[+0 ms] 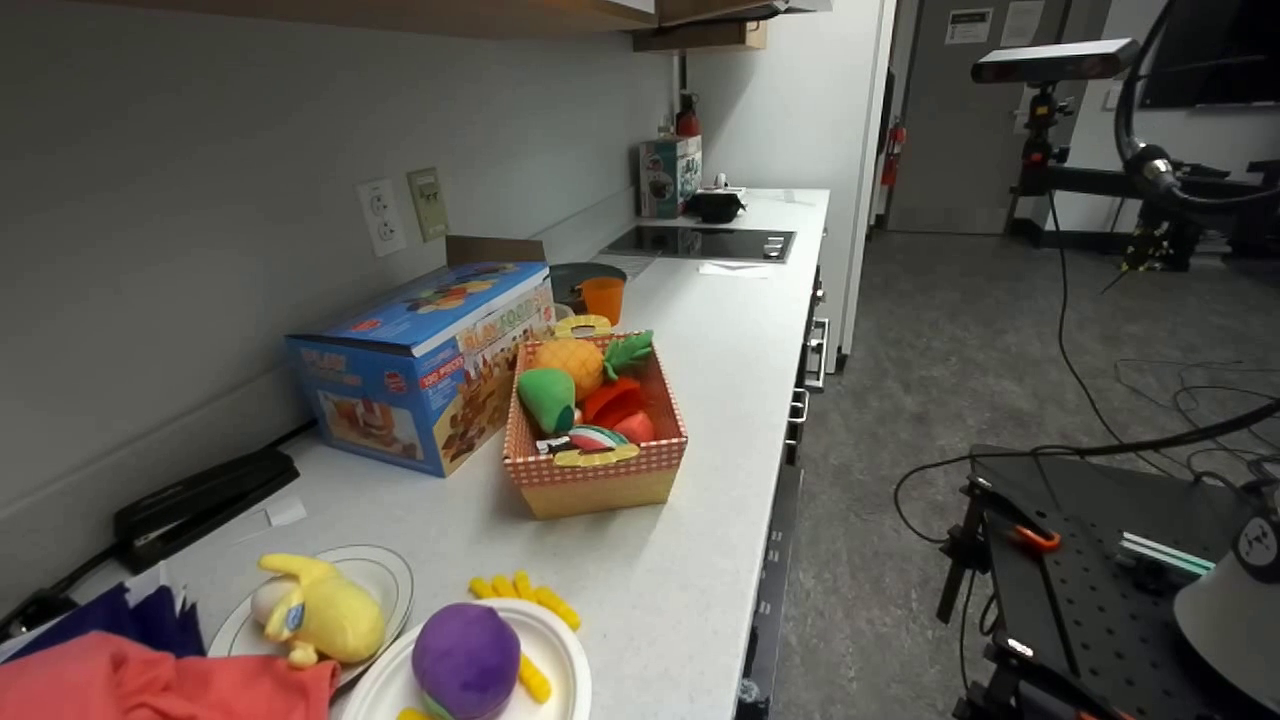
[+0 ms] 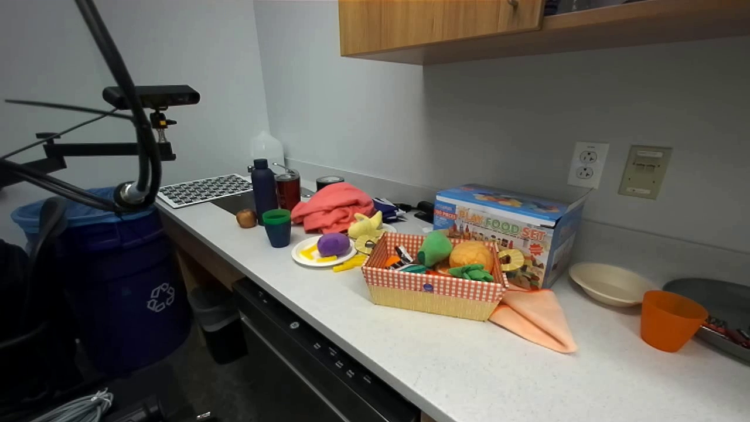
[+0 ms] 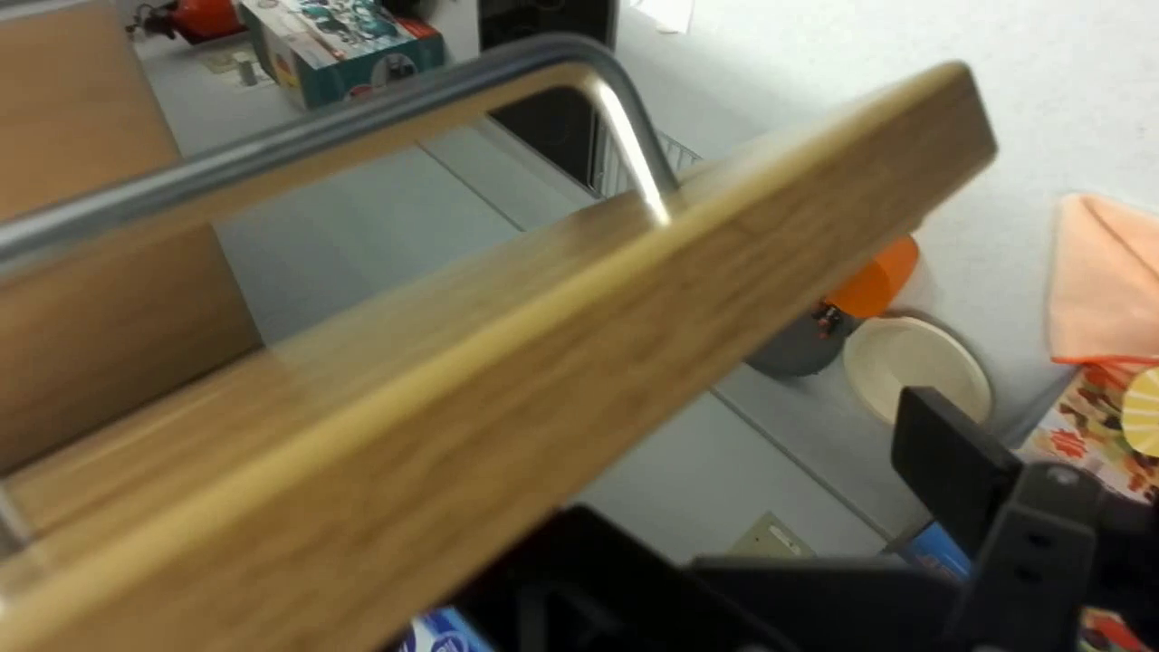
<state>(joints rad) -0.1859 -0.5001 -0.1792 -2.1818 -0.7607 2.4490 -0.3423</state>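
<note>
In the wrist view my gripper [image 3: 750, 462] stands open, its black fingers [image 3: 960, 480] wide apart with nothing between them. Closest to it is a wooden cabinet door [image 3: 507, 398], which runs diagonally across the view and carries a bent metal handle [image 3: 362, 127]. The left finger overlaps the door's lower edge; whether they touch I cannot tell. Past the fingers, lower down, are a cream bowl [image 3: 914, 362] and an orange cup [image 3: 876, 276]. The wall cabinet [image 2: 439, 29] shows at the top of an exterior view, part of it open-fronted. Neither exterior view includes the gripper.
On the counter a checked basket [image 2: 433, 299] holds toy food, beside a blue play food box [image 1: 380, 350]. Plates with a purple toy [image 1: 467, 660] and a yellow plush [image 1: 335, 610] lie nearby. A peach cloth [image 2: 536, 316] and a dark pan [image 2: 726, 310] are also there.
</note>
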